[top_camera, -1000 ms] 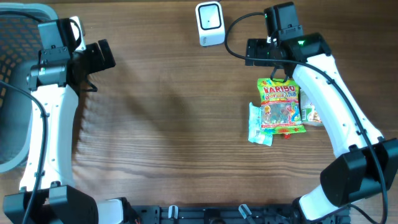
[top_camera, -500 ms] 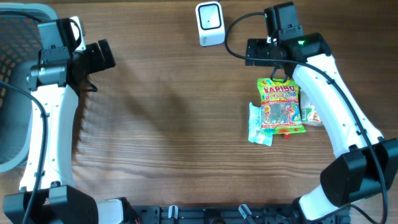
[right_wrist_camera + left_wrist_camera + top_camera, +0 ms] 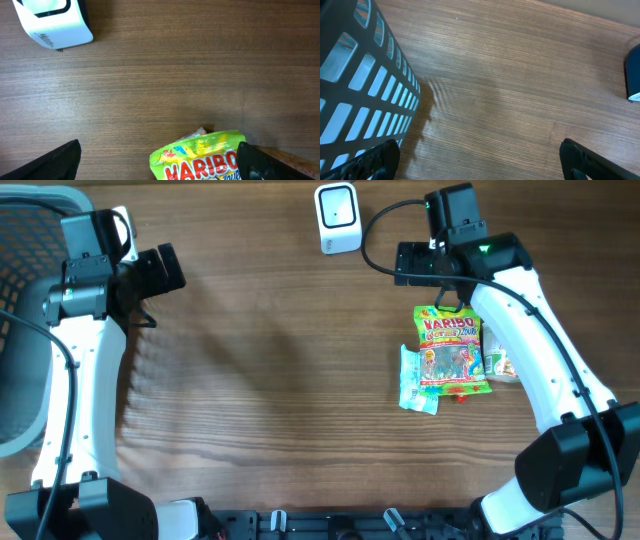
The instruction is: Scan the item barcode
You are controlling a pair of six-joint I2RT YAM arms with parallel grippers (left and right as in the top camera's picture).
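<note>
Right gripper (image 3: 160, 162): fingers (image 3: 55, 162) spread fully apart, clamped on nothing, hovering over bare wood near the far edge. Just below the tips in the wrist view, the top edge of the Haribo bag (image 3: 452, 352). Yellow-green with red lettering, lying flat and label-up on the right half of the table (image 3: 270, 360), close beside the white right arm (image 3: 530, 350). Tucked under the bag's lower left corner, a pale green packet (image 3: 413, 385). Against its right side, a white object (image 3: 498, 364), mostly hidden by the arm and too covered to name. Farther out, to the left along the far edge and well apart from the bag, a white barcode scanner (image 3: 337, 218), standing upright with a dark window on its face. From the wrist, a black cable (image 3: 375, 235) looping toward it.

Left gripper (image 3: 480, 162): fingers (image 3: 380, 157) likewise wide apart, empty, poised over open tabletop. Immediately to its left, a dark grey slotted basket (image 3: 20, 250) with a pale rim, filling the far left corner.

Surface: dark brown wood grain, matte, with faint rippled shadow beside the basket. Beyond the far edge, in the left wrist view, a plain grey-brown strip (image 3: 615, 10); floor or wall, cannot tell.
</note>
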